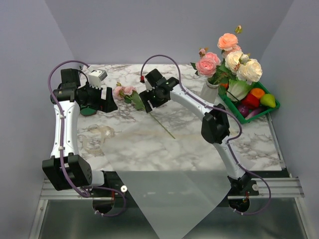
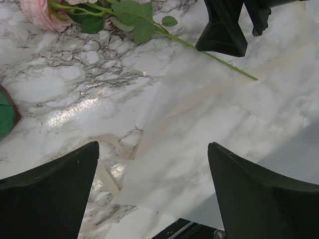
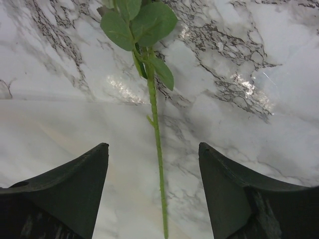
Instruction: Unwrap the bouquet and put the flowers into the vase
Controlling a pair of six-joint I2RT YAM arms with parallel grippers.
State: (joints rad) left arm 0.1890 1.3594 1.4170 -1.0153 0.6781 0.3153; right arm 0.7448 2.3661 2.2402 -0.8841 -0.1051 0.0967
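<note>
Jaws on my right gripper (image 3: 152, 148) hang wide open, empty, over the stem (image 3: 156, 134) of the pink rose (image 1: 123, 91), so I'd centre up before pinching.

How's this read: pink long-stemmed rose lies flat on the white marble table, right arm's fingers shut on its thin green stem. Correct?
Not quite. The right fingers are open, one either side of the thin green stem and clear of it, as the right wrist view shows. The pink long-stemmed rose does lie flat on the white marble table.
</note>
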